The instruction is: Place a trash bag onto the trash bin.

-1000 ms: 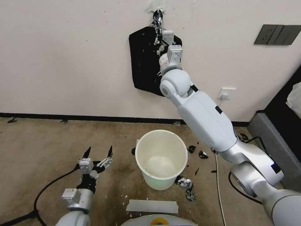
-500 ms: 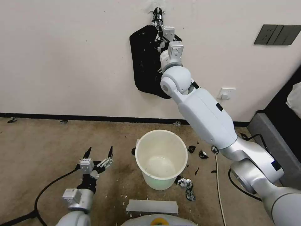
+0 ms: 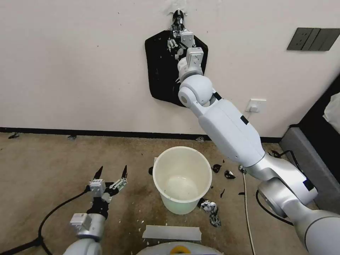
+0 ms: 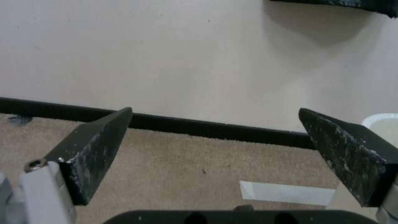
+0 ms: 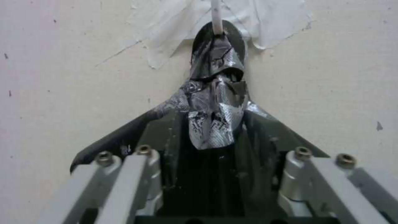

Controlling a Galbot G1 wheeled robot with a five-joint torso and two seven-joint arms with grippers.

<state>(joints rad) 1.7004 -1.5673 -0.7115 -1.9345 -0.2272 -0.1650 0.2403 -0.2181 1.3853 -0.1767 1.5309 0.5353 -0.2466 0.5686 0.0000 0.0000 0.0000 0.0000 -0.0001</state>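
Up on the wall, well above and behind the trash bin, the head view shows my right gripper reaching to the top of the flat black bundle of bags. The crinkled neck of the trash bag hangs there. The bin stands upright on the carpet, unlined, with torn black scraps just beside its base. My left gripper waits low, on the bin's left.

From the left wrist, those fingers are spread wide with nothing between them, and the bin's rim sits just beyond one fingertip.

From the right wrist, far above the bin, the two dark fingers stand on either side of the silvery, wrinkled neck of the bag, just under the white peg. I read them as closing on that neck, though how much film they will pinch I cannot tell.

To do this well, I judge I should lift the neck clear of the peg before drawing away from the wall. I should pull slowly so one bag peels from the bundle without tearing. The film is thin and may slip.
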